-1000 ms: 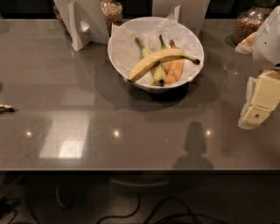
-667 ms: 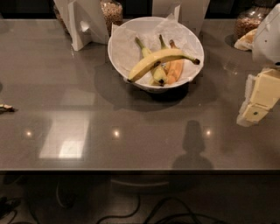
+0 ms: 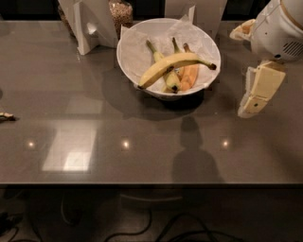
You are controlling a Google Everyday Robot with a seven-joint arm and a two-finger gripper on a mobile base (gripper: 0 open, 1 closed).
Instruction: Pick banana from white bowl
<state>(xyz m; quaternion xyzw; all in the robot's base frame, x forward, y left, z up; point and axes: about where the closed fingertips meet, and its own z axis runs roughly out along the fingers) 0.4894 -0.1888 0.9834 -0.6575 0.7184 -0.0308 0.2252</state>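
The banana [image 3: 166,66] is long, bright yellow and curved with dark tips. It lies across the top of the other fruit in the white bowl [image 3: 137,59], which is lined with crinkled white paper and stands at the back middle of the grey table. Under it lie a shorter greenish-yellow banana [image 3: 161,64] and an orange-coloured fruit [image 3: 189,75]. My gripper [image 3: 258,92] hangs at the right, above the table, to the right of the bowl and apart from it.
A white stand [image 3: 92,26] and a jar of grains [image 3: 120,12] are behind the bowl at the back left. A white box [image 3: 194,9] stands behind the bowl. A small object [image 3: 5,116] lies at the left edge. The table's front edge [image 3: 151,183] runs across below.
The gripper has shifted slightly left toward the bowl. The fruit in the bowl has not moved.
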